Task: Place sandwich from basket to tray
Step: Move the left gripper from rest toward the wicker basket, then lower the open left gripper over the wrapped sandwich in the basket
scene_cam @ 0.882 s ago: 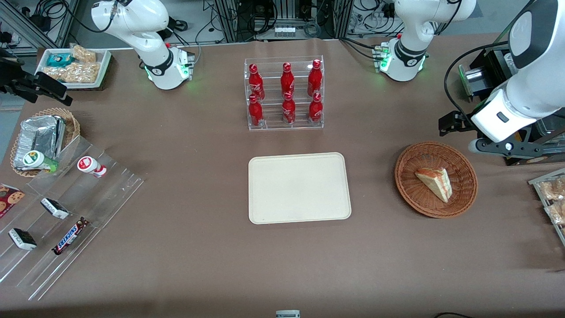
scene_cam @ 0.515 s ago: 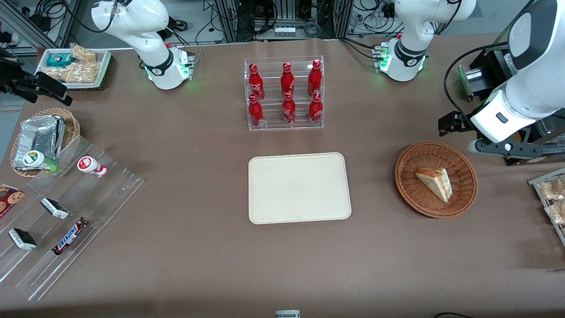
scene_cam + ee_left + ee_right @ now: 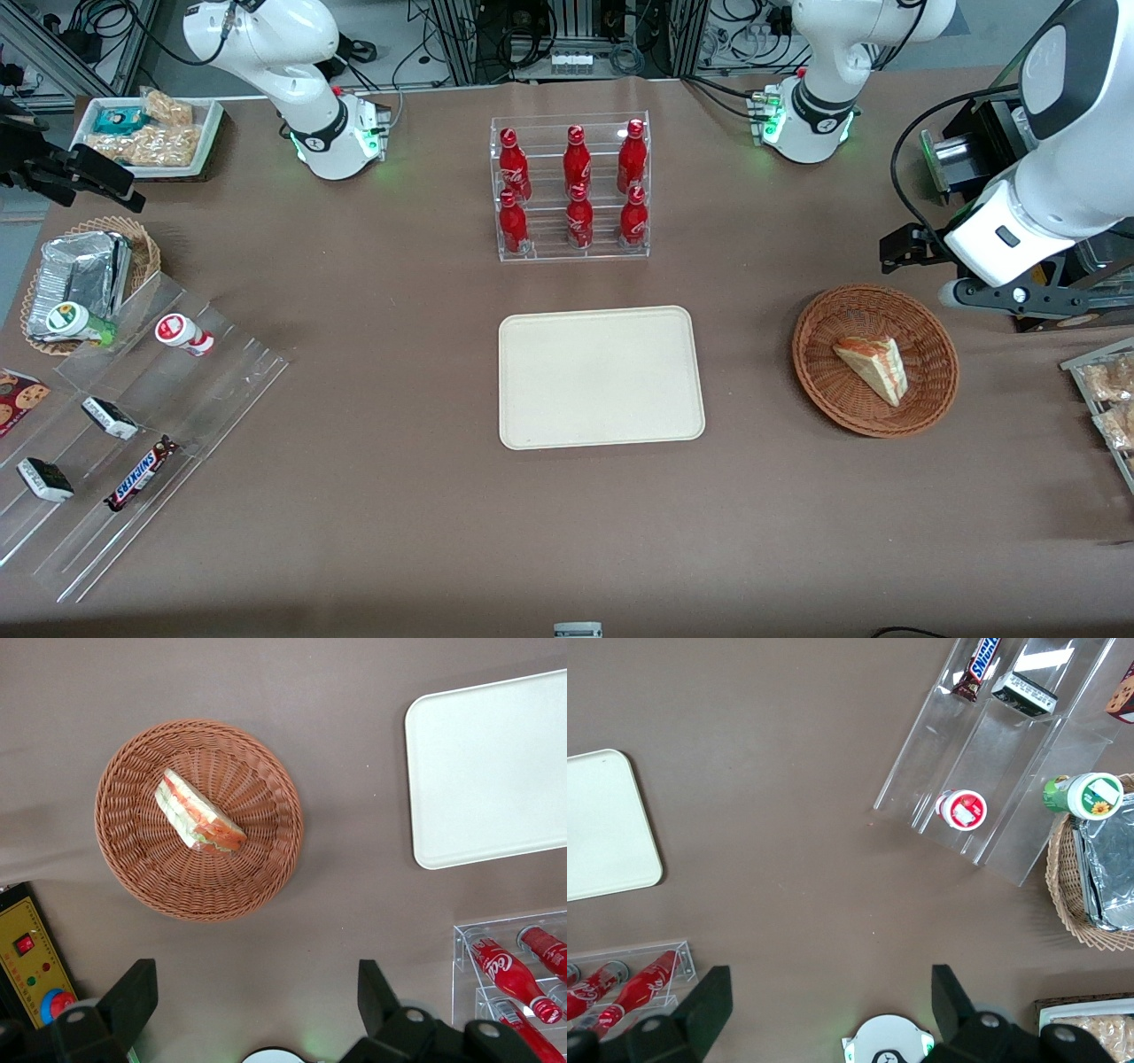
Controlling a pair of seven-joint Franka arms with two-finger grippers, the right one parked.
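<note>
We find the triangular wrapped sandwich (image 3: 198, 812) lying in the round reddish-brown wicker basket (image 3: 133, 868), toward the working arm's end of the table. The flat cream rectangular tray (image 3: 601, 377) sits well apart from it. The left gripper (image 3: 257, 1001) hangs above the table near the basket, fingers spread apart, holding nothing.

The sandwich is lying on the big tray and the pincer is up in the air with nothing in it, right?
Not quite: the sandwich lies in the brown wicker basket, as the front view shows; the tray is bare. The pincer does hang open above the table, holding nothing.
</note>
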